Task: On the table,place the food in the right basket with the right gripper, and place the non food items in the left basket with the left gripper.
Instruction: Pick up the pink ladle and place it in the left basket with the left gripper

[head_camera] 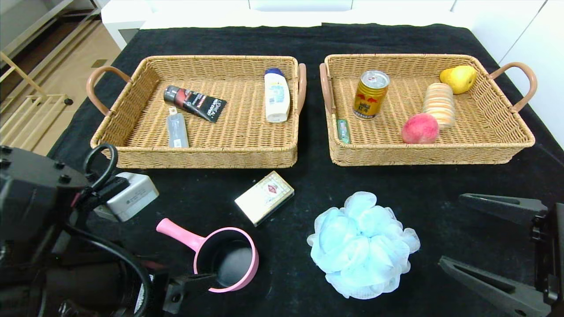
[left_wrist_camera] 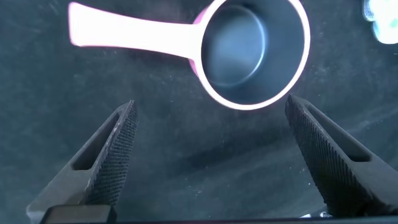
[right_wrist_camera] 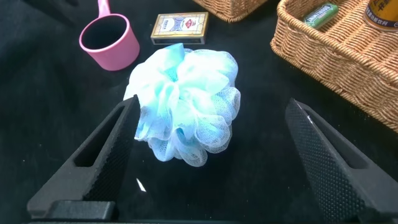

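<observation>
Black left hand (left_wrist_camera: 208, 152) is wide open, holding nothing, low over the tabletop (head_camera: 308, 193) right next to the pink saucepan (head_camera: 225, 259); in the left wrist view the pan's rim sits just past the fingertips, not between them. Pan stands upright at the front left, handle pointing toward the left basket (head_camera: 198, 152).

Right hand (head_camera: 449, 233) is parked at the front right, also spread wide and holding nothing; the light blue bath pouf (head_camera: 362, 245) lies just ahead of it, between it and the pan.

A card box (head_camera: 264, 197) lies behind the pan. A white boxy item (head_camera: 132, 196) is part of the left arm.

Left basket holds a black tube (head_camera: 194, 103), a white bottle (head_camera: 276, 95) and a clear tube (head_camera: 177, 129).

Right basket (head_camera: 423, 154) holds a gold can (head_camera: 371, 94), a peach (head_camera: 420, 128), a pear (head_camera: 458, 78), a striped roll-shaped item (head_camera: 439, 105) and a small green pack (head_camera: 343, 130) at its left wall.
</observation>
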Controlling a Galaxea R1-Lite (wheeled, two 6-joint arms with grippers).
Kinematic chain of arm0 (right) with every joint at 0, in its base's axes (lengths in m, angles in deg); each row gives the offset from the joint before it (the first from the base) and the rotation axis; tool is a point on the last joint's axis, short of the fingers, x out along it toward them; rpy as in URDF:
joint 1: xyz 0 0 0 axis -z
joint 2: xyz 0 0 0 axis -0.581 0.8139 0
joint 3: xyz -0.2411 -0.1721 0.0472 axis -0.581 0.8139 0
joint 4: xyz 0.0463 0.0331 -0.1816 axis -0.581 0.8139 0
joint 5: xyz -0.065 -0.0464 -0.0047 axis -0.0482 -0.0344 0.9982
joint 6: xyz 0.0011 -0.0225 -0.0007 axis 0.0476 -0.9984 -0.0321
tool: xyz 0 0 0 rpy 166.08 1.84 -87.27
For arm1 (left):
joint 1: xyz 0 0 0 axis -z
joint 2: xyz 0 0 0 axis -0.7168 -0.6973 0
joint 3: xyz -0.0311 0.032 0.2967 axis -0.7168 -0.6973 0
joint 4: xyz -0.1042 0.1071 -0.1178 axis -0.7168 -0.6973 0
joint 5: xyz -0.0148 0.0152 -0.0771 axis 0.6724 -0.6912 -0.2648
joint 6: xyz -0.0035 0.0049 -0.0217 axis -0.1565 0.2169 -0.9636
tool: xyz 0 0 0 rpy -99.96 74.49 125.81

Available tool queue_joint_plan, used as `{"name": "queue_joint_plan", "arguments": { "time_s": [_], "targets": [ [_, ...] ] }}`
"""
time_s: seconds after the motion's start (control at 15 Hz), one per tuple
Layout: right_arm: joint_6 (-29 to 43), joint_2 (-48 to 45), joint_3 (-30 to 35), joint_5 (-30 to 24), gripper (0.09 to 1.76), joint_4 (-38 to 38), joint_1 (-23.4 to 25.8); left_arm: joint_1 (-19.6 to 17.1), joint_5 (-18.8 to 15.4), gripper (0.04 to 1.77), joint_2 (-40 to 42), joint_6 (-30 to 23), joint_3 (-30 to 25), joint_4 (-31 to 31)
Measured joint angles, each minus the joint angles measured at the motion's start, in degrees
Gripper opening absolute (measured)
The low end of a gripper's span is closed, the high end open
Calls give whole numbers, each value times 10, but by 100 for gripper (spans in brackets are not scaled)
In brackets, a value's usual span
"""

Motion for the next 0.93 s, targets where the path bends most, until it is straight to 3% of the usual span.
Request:
{"name": "queue_joint_plan", "arguments": {
  "time_s": [0.27, 0.67, 0.93],
  "targets": [
    [0, 1, 0, 0, 170, 0, 0, 3, 33, 172, -36, -29, 0, 6],
    [-1, 5, 2, 0, 170, 0, 0, 3, 43, 172, -66, -48, 5, 13],
    [-1, 6, 3, 0, 170, 0, -1, 1, 48, 172, -80, -52, -9, 62]
  ]
}}
